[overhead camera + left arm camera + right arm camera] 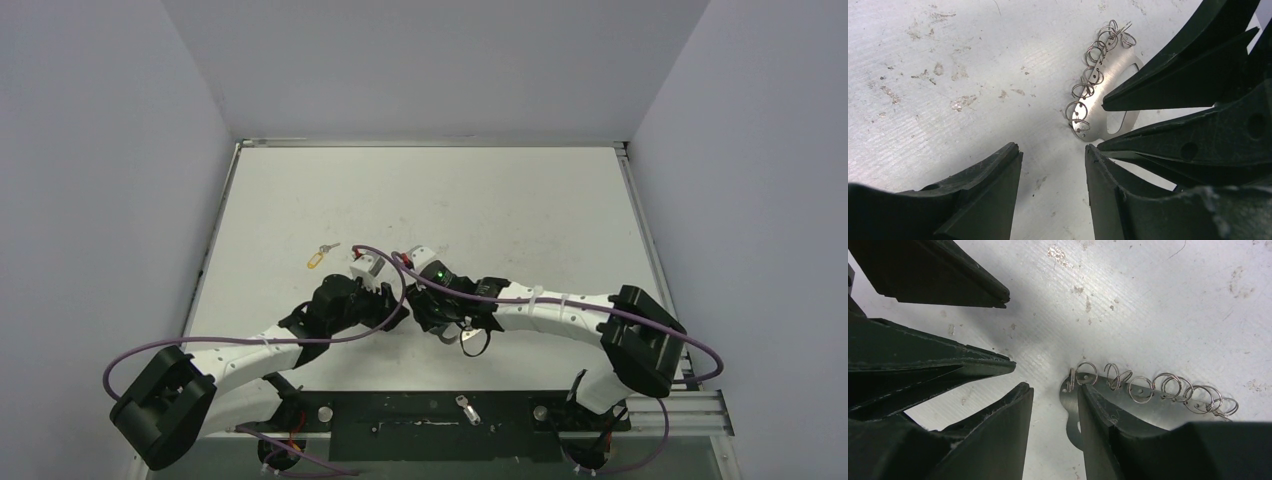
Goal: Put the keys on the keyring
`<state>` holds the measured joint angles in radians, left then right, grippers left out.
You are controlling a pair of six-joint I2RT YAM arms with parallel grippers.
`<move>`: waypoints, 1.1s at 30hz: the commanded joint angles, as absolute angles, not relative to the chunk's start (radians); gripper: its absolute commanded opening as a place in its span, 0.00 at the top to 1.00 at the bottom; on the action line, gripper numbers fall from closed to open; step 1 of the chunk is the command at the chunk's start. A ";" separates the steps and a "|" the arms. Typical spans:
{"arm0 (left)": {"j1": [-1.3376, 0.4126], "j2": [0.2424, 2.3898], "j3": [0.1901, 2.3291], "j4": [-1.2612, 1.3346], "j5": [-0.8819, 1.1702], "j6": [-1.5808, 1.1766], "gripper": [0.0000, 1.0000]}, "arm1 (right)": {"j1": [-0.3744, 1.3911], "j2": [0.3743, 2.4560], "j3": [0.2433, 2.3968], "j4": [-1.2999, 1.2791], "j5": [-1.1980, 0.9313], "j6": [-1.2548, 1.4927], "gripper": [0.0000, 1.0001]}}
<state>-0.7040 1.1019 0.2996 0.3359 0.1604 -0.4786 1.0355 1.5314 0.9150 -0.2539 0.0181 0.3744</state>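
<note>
From above, both arms are meeting over the middle of the counter (500, 200). The key with a yellow tag (318, 258) is lying apart, on the left arm's side.

At the left wrist, the left gripper (1053, 150) is standing open and empty. The keyring (1115, 80) is lying flat just beyond its fingers.

At the right wrist, the right gripper (1053, 390) is open too, one finger (1108, 440) covering the keyring's end.

Text overall: none could be read in any view.
Tag: the key with the yellow tag (316, 259), toward nine o'clock on the tabletop (520, 200), was too small to show any writing.
Metal: the keyring (1115, 82) showed no legible stamp or number on its flat face.
</note>
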 commanded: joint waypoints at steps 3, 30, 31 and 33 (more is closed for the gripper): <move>-0.704 1.116 0.314 0.341 0.153 -0.507 0.52 | 1.017 1.557 0.900 -0.205 -0.028 0.409 0.61; -0.731 1.430 0.529 0.291 0.225 -0.622 0.50 | 0.517 1.315 0.598 -0.184 -0.213 0.430 0.61; -0.733 1.429 0.533 0.282 0.220 -0.617 0.50 | 0.517 1.325 0.588 -0.177 -0.236 0.432 0.61; -0.732 1.421 0.535 0.267 0.205 -0.601 0.50 | 0.518 1.344 0.572 -0.155 -0.268 0.443 0.61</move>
<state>-0.7273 1.4273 0.4900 0.2939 0.2176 -0.6392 0.5156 1.3163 0.5957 -0.1959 -0.1818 0.4313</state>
